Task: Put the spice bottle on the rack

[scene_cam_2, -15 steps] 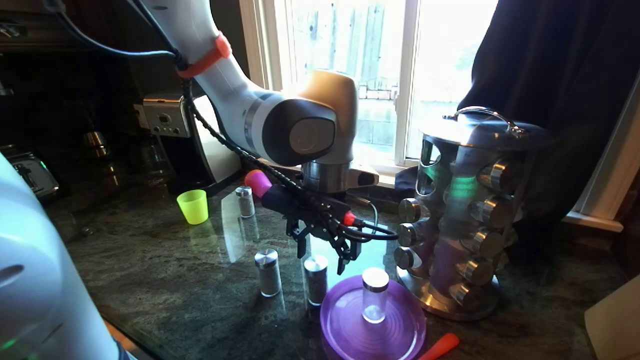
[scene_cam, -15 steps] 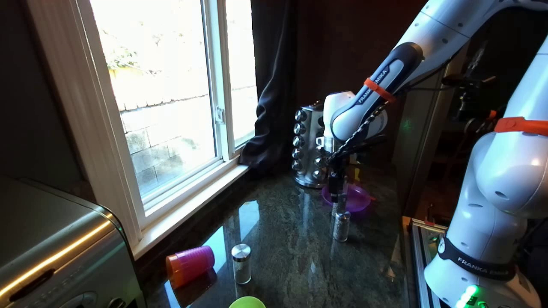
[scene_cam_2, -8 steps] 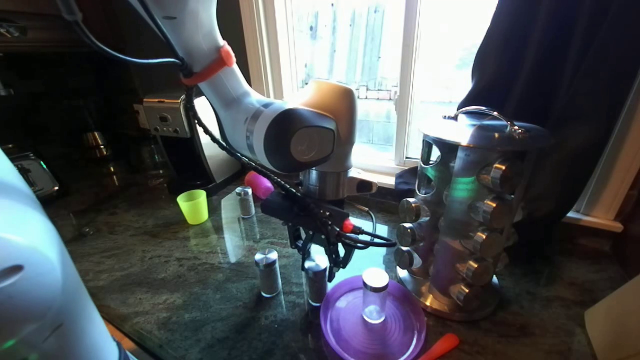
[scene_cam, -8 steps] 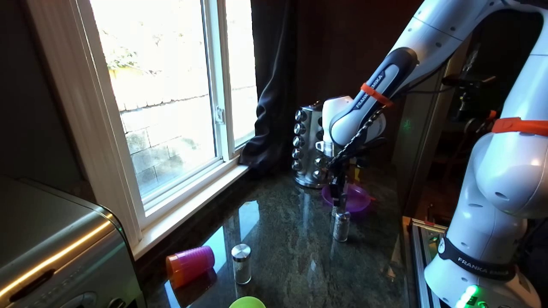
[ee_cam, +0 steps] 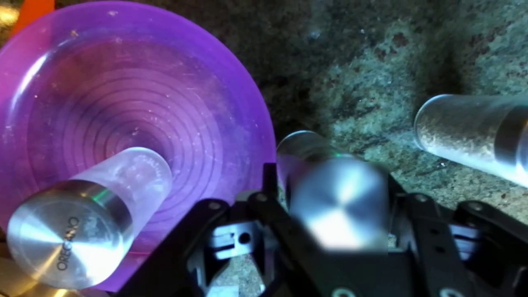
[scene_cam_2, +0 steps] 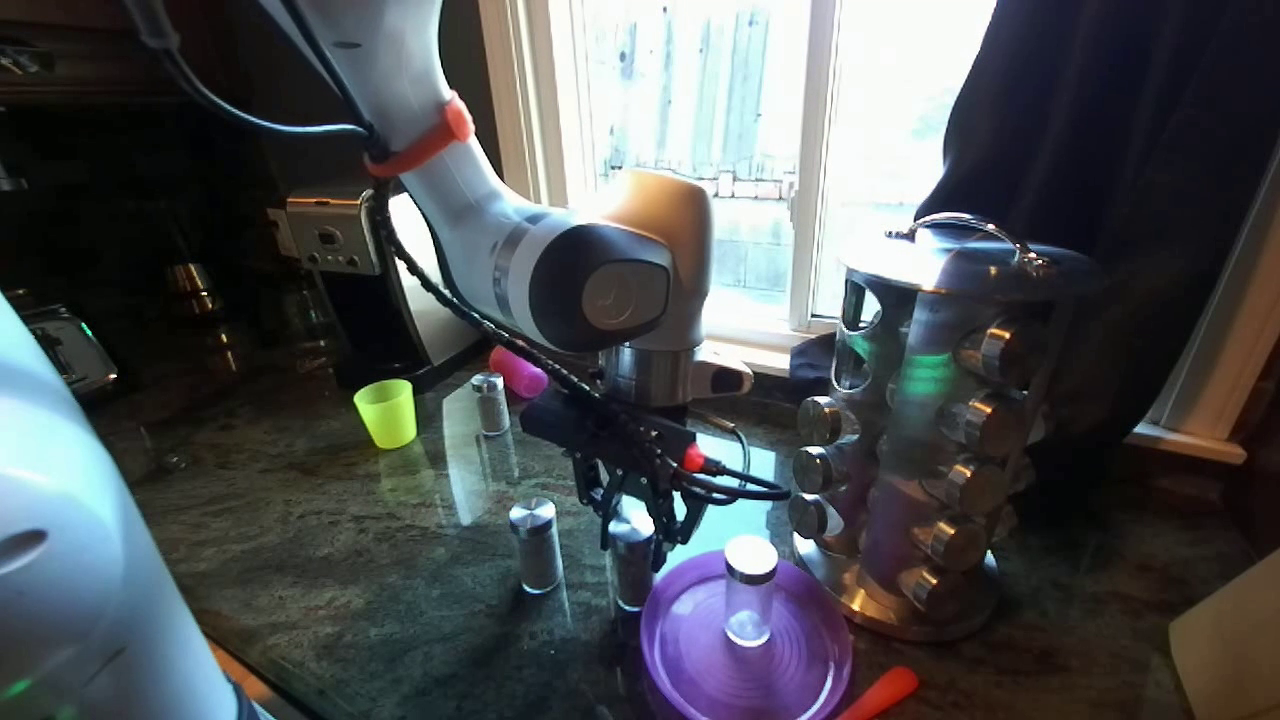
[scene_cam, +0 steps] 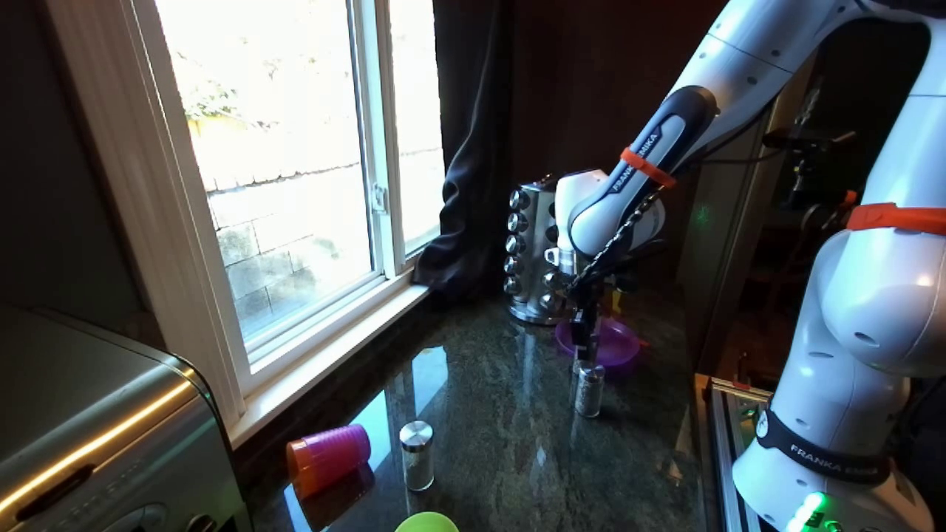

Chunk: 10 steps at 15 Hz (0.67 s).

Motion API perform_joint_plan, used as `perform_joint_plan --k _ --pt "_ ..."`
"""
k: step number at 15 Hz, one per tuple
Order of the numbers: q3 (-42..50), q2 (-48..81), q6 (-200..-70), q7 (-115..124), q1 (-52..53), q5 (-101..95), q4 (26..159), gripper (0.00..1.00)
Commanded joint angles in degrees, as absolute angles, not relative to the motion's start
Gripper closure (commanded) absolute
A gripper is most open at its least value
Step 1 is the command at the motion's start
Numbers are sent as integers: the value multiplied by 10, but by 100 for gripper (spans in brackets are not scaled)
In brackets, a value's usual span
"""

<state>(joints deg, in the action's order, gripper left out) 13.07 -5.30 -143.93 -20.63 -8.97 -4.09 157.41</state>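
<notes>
In the wrist view, the gripper [ee_cam: 334, 185] comes in from the near edge, its fingers [ee_cam: 270, 177] left and right of the spice bottle [ee_cam: 340, 202]; I cannot tell whether they press on the lid or leave slight room. The lid faces the camera, so the bottle's long axis runs roughly along the approach. The purple bowl [ee_cam: 231, 90] lies just left of it. Three bottles show: this one, the bottle marked OREGANO [ee_cam: 107, 206] in the bowl, and a third bottle [ee_cam: 474, 132] to the right.

In an exterior view, the spice bottle stands upright on the counter [scene_cam_2: 300, 520], its top between the downward fingers; the rack [scene_cam_2: 905, 450] is to the right, past the bowl. Two round openings show over three lids [scene_cam_2: 815, 468] in its left column; five lids line the right. Those face outward, so the upright bottle will probably need tipping. Loose bottles number four, a fourth bottle [scene_cam_2: 490, 405] being far left. There is one green cup [scene_cam_2: 385, 412] and at least one pink cup [scene_cam_2: 518, 372], on its side.

In an exterior view with one steel appliance [scene_cam: 111, 414] near left, the rack stands far and slightly left of the gripper. Three loose bottles can be made out, the third bottle nearer and partly covering the spice bottle.
</notes>
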Motion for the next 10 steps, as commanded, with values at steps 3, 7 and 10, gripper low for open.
perform_joint_plan --k 3,7,10 --pt "124 -61 -1447 -200 -96 -57 1573 76" --pt "122 -141 -1446 -245 -85 -37 1589 76" --pt "129 -223 -1472 -269 -76 -18 1629 76"
